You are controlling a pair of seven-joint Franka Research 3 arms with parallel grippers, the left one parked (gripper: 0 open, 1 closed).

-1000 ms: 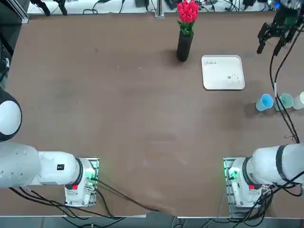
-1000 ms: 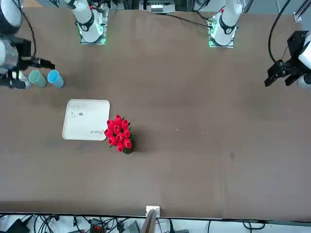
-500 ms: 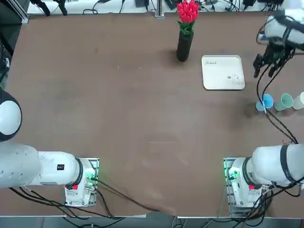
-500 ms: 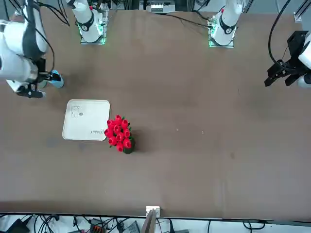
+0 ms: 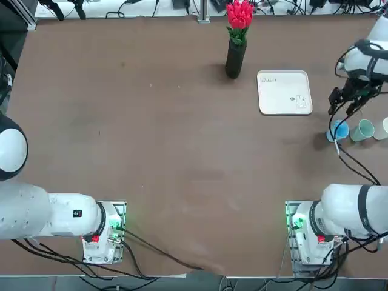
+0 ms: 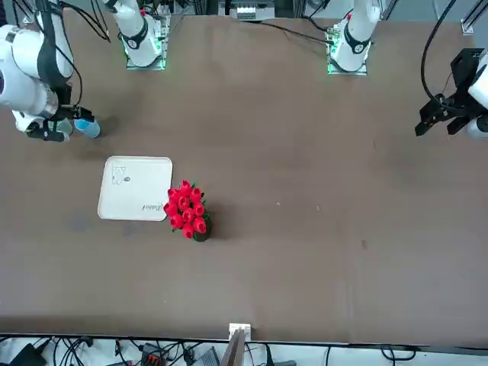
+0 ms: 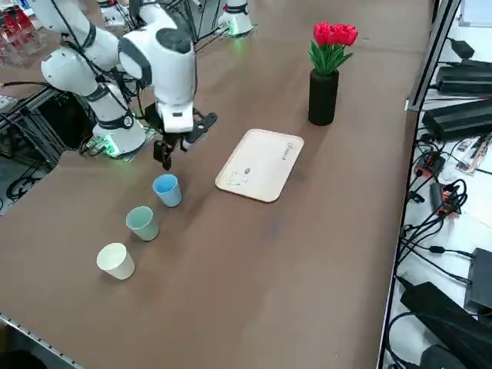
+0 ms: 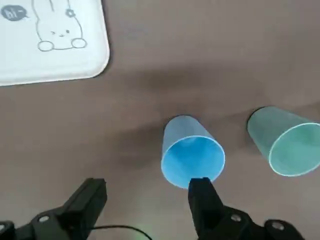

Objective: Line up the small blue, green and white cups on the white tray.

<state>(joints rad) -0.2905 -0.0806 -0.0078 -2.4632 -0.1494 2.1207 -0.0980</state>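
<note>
**Claw Brought to the Blue Cup; Tray Unloaded**

Over the last second, the right claw (image 8: pixel 149 182) has moved to the blue cup (image 8: pixel 192 160); the cups and the white tray (image 5: pixel 284 106) have not shifted. The claw is wide and holds nothing. One fingertip overlaps the blue cup in the wrist view; contact cannot be confirmed. The blue cup is probably the first to be picked, but the claw appears off-centre and should be aligned before lowering. A fingertip set down on the rim could tip the cup.

All three cups stand upright on the worktop (image 5: pixel 151 151), off the tray: blue nearest it, green (image 8: pixel 295 150) in the middle, white (image 7: pixel 115 261) farthest out. Gaps separate them; allow finger clearance on the green side. Bare worktop lies between the blue cup and the tray. Lift above the raised tray rim. The flower vase (image 7: pixel 323 98) stands beyond the tray; avoid overshooting towards it.
</note>
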